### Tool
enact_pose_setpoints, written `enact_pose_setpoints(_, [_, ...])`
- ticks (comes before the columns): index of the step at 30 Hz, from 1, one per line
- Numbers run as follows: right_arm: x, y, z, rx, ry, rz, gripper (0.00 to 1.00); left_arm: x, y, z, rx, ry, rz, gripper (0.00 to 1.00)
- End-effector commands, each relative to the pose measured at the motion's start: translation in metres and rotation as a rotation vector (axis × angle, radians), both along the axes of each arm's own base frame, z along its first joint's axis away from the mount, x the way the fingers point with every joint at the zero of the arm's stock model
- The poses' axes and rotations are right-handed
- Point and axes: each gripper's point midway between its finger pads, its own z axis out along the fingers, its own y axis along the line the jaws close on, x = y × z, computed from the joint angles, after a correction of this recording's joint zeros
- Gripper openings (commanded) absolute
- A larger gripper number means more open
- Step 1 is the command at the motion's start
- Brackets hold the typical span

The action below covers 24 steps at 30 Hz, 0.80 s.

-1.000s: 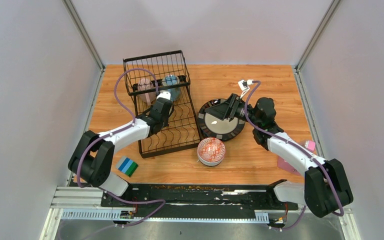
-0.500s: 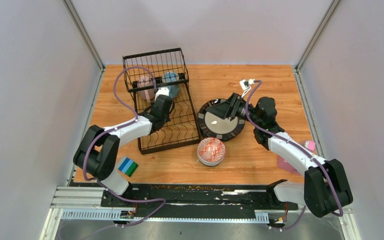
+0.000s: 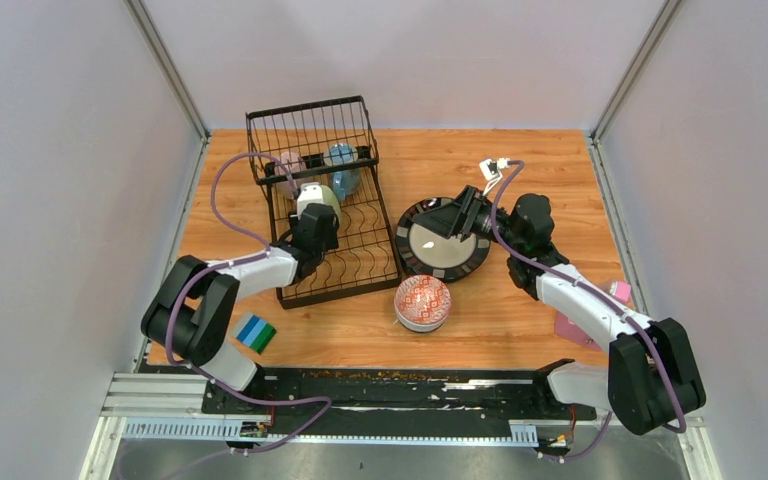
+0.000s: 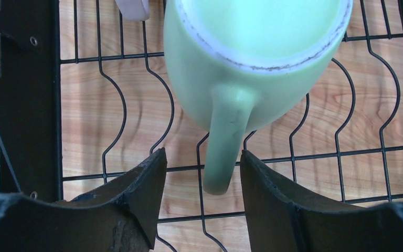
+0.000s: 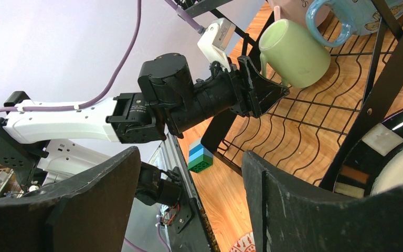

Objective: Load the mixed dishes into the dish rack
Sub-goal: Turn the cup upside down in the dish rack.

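The black wire dish rack (image 3: pixel 310 125) stands left of centre in the top view, its taller basket section toward the top and its lower slotted tray below. A pale green mug (image 5: pixel 294 55) lies on its side on the tray. A pink mug (image 3: pixel 290 163) and a blue mug (image 3: pixel 342 165) sit in the basket. Right of the rack, a black-rimmed cream plate (image 3: pixel 435 247) lies flat. Below the plate, a red-patterned bowl (image 3: pixel 422 300) stands upright.

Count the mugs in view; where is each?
3, all in the dish rack: green mug on the slotted tray; pink mug and blue mug behind it, basket end. Others may be hidden.
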Motion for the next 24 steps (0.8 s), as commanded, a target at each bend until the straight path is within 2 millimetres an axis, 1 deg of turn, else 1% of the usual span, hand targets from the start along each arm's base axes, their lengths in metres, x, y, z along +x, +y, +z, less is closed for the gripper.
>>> enact_pose_setpoints(1, [0.0,-0.002,0.016,0.008,-0.064,0.003,0.72,0.013,0.001,0.035,-0.075,-0.157,0.055,0.62])
enact_pose_setpoints(5, [0.001,-0.002,0.014,0.006,-0.06,0.001,0.71,0.011,0.003,0.042,-0.116,-0.218,0.061,0.62])
enact_pose_setpoints(7, [0.002,-0.003,0.013,0.005,-0.058,0.0,0.72,0.01,0.004,0.042,-0.115,-0.222,0.066,0.6])
enact_pose_setpoints(9, [0.002,-0.003,0.013,0.005,-0.056,-0.001,0.72,0.012,0.005,0.042,-0.111,-0.225,0.072,0.57])
enact_pose_setpoints(13, [0.002,-0.002,0.011,0.004,-0.051,0.006,0.72,0.018,0.008,0.043,-0.101,-0.235,0.107,0.46])
enact_pose_setpoints(20, [0.001,-0.003,0.012,0.006,-0.048,0.008,0.72,0.026,0.023,0.046,-0.088,-0.297,0.224,0.45])
enact_pose_setpoints(22, [0.001,-0.004,0.011,0.007,-0.046,0.007,0.72,0.03,0.024,0.044,-0.082,-0.309,0.238,0.45])
enact_pose_setpoints(23, [0.001,-0.004,0.011,0.006,-0.046,0.005,0.72,0.032,0.023,0.046,-0.084,-0.321,0.239,0.45])
enact_pose_setpoints(24, [0.001,-0.004,0.011,0.006,-0.046,0.005,0.72,0.034,0.024,0.042,-0.073,-0.316,0.242,0.45])
